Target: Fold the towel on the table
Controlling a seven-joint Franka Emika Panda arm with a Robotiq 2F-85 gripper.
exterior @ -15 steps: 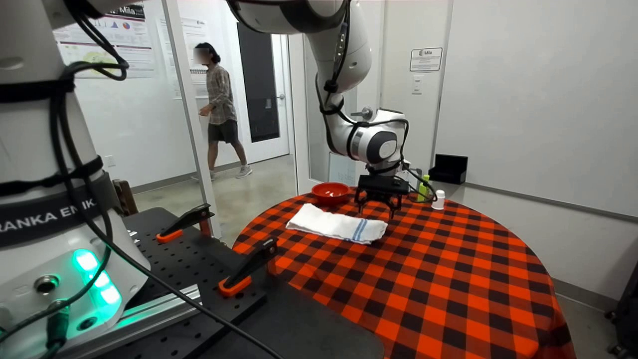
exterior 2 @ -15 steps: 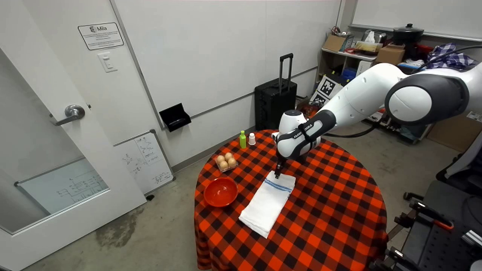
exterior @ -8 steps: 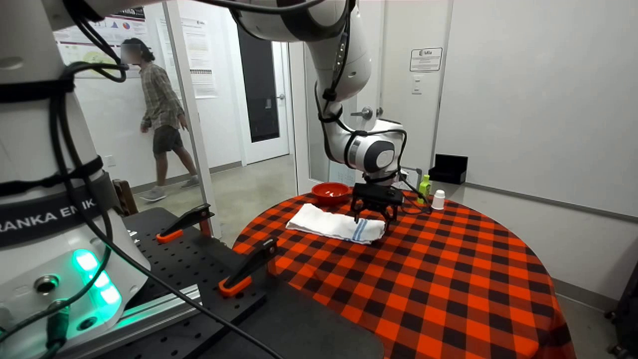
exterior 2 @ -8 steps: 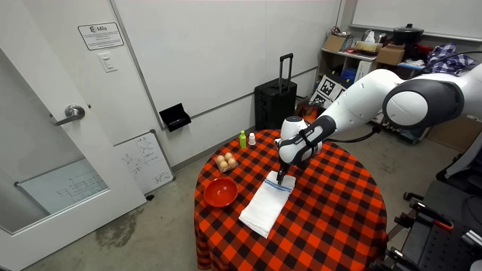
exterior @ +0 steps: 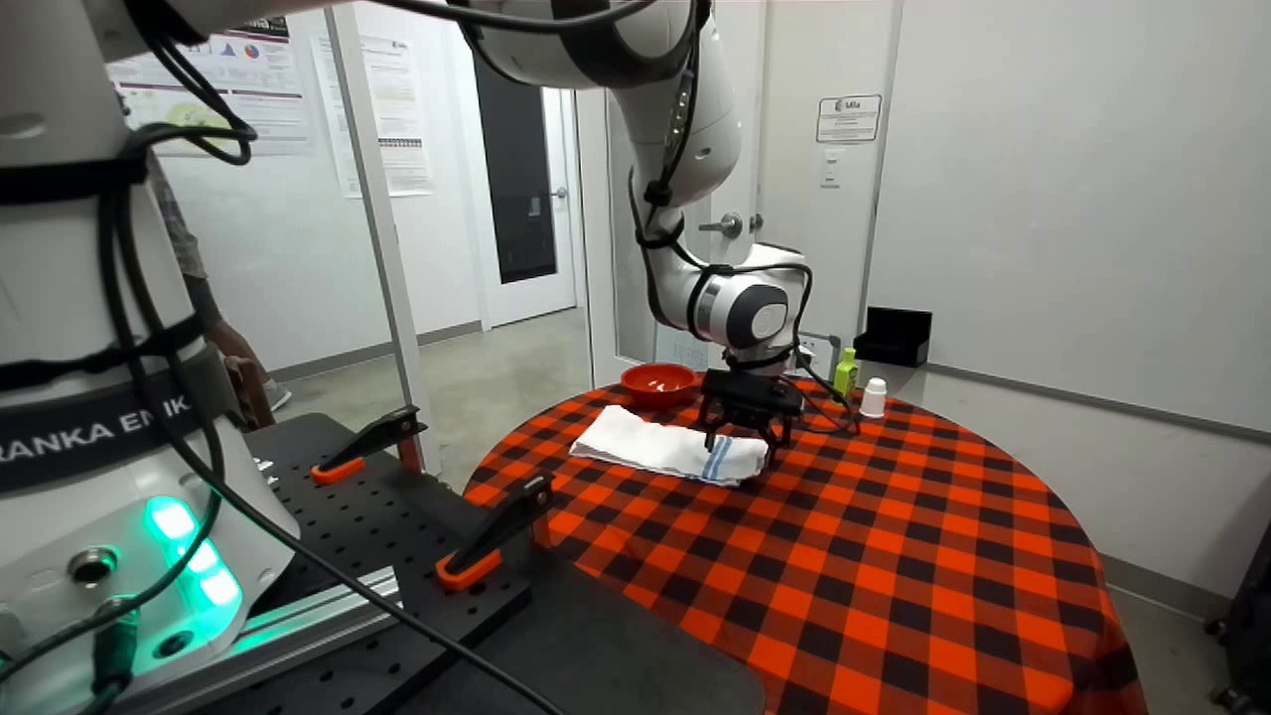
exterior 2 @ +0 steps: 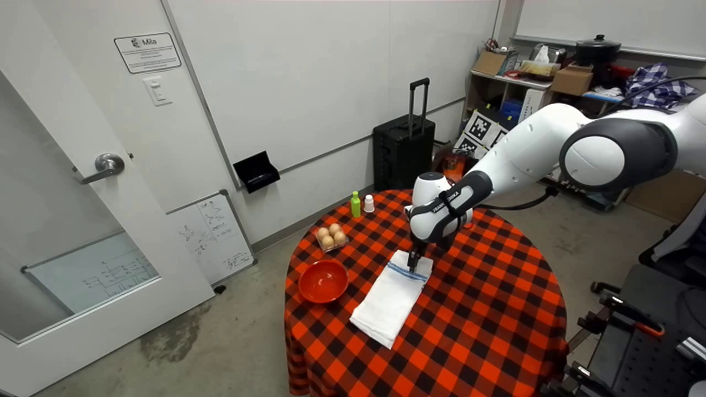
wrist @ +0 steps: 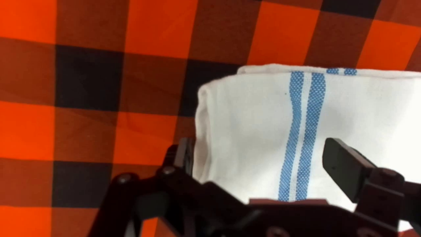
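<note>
The towel point(exterior 2: 383, 311) is a white cloth with a pair of blue stripes near one short end. It lies in layers as a long rectangle on the round table point(exterior: 894, 556), which has a red-and-black checked cloth. Low over the striped end, my gripper point(wrist: 258, 146) is open. In the wrist view one finger is just off the towel's end edge, above the checks. The other finger point(wrist: 343, 168) is above the white cloth past the stripes. Towel shows between them, not pinched. Whether the fingertips touch it, I cannot tell.
Beside the towel stands a red bowl point(exterior 2: 324, 282). A clear pack of several eggs point(exterior 2: 332, 237), a green bottle point(exterior 2: 356, 204) and a white bottle point(exterior 2: 369, 203) are near the table's rim. Black clamps point(exterior: 496, 531) sit on the robot's mounting bench.
My gripper has come down to the towel's striped end and shifted slightly across it, then nearly stopped. The towel has not moved. A person behind the glass has walked left behind the robot's base.
</note>
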